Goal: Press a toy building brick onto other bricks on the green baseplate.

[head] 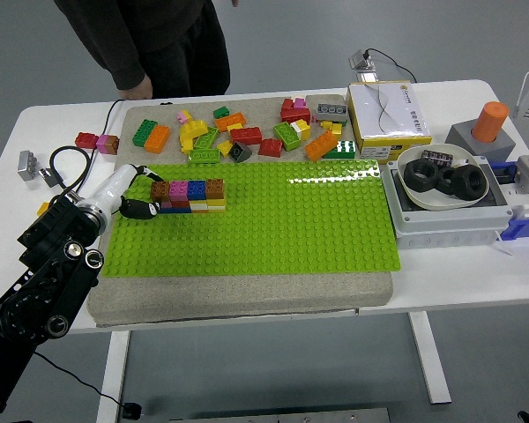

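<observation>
The green baseplate (273,229) lies on a grey mat. At its back left corner stands a short stack of bricks (198,196) with pink, blue and brown bricks on top. A dark brown brick (160,188) sits level with that top row, at its left end. My left hand (141,190) comes in from the lower left. Its thin upper finger and black lower fingertip (142,209) curl around the brown brick's left side. My right arm is out of view.
Several loose bricks (247,134) lie on the mat behind the baseplate, and two more (97,141) on the table at left. At right are a yellow-white box (388,119), a bowl of black tyres (443,176) and an orange cylinder (489,121). A person (150,44) stands at the far side.
</observation>
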